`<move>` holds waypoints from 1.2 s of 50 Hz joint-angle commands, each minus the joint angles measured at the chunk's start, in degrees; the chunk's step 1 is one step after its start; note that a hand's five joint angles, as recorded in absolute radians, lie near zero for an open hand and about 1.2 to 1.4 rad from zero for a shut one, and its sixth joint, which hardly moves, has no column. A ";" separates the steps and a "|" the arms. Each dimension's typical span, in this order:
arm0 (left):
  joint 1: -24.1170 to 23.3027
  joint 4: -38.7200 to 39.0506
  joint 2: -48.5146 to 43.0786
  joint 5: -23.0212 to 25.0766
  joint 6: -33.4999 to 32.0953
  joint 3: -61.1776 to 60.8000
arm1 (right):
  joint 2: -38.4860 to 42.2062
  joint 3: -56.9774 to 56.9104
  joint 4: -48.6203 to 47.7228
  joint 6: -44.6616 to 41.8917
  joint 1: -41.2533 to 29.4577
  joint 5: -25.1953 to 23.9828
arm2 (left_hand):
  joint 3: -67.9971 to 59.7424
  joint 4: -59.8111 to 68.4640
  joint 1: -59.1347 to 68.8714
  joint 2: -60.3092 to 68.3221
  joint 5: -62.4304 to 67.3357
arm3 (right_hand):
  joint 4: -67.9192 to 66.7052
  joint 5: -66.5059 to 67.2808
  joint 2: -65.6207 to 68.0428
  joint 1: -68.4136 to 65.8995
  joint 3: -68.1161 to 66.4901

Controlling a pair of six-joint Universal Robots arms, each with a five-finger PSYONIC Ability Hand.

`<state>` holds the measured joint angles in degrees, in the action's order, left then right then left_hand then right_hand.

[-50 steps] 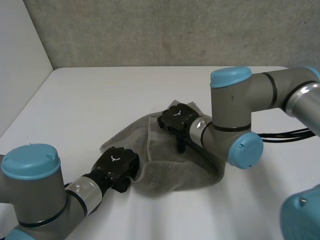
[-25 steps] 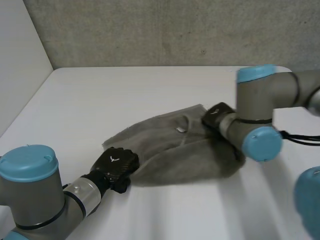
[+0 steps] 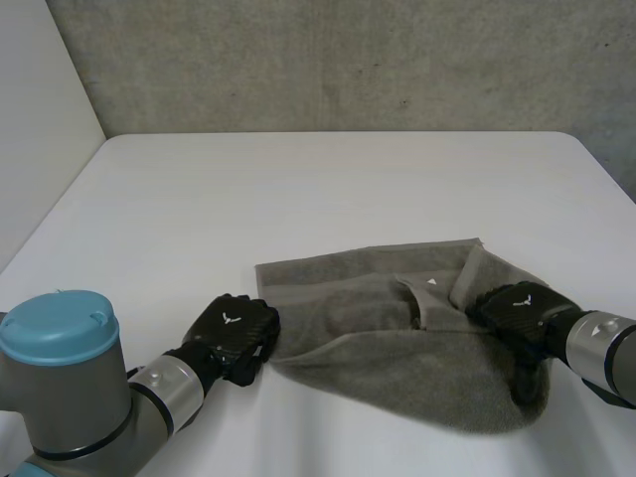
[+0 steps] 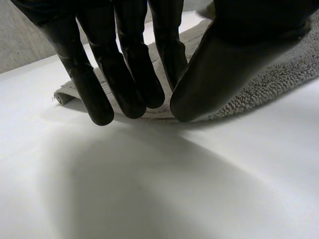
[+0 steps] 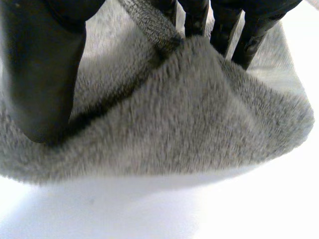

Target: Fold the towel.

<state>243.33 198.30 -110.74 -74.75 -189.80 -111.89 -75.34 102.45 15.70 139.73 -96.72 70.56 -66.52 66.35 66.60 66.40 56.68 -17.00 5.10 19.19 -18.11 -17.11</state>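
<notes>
A grey towel point(image 3: 388, 338) lies crumpled and stretched sideways on the white table point(image 3: 298, 189), with a small white tag point(image 3: 430, 282) near its far edge. My left hand point(image 3: 234, 330) is at the towel's near left corner. In the left wrist view its straight fingers point(image 4: 129, 74) and thumb point(image 4: 199, 84) stand close together on the towel's edge point(image 4: 279, 64). My right hand point(image 3: 519, 306) rests on the towel's right end. There its thumb point(image 5: 40, 64) and fingers point(image 5: 246, 42) are spread wide and press into the pile point(image 5: 189, 114), with a raised fold between them.
A concrete wall point(image 3: 348, 60) runs behind the table and a pale wall point(image 3: 40, 119) stands at the left. Bare tabletop lies beyond the towel and to its left. The table's right edge point(image 3: 606, 169) is well away from my right hand.
My right arm has swung from the towel's middle out to the right and nearer, drawing the towel's right part with it so the towel is stretched wider. My left hand has stayed put.
</notes>
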 commanded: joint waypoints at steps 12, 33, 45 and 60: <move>-0.14 1.48 0.62 -0.04 0.57 0.26 | -12.73 -1.73 -4.10 2.92 -0.92 -11.58 | 40.32 -40.16 -40.40 -40.20 -40.49 | -2.83 4.73 0.64 -1.72 -2.73; -2.34 2.01 -2.11 -0.04 0.66 3.34 | 5.90 -12.45 -4.80 -17.29 -12.62 -7.55 | 37.46 -37.30 -37.54 -37.34 -37.63 | -8.39 10.29 6.20 -7.28 -8.28; -3.13 1.30 -5.27 2.42 0.57 5.10 | 9.86 -14.74 -4.98 -21.78 -13.41 -4.64 | 36.62 -36.46 -36.70 -36.50 -36.79 | -19.15 21.05 16.97 -18.04 -19.05; -3.39 1.39 -7.29 2.51 0.92 7.56 | 10.39 -18.77 -5.07 -18.36 -13.32 -4.29 | 21.48 -21.32 -21.56 -21.36 -21.65 | -63.00 64.90 60.81 -61.89 -62.89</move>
<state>240.16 199.66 -117.25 -72.19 -188.95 -105.42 -64.31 85.54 10.71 118.79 -110.10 66.16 -42.63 42.57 42.56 42.71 32.82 -76.66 66.08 75.14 -76.02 -76.82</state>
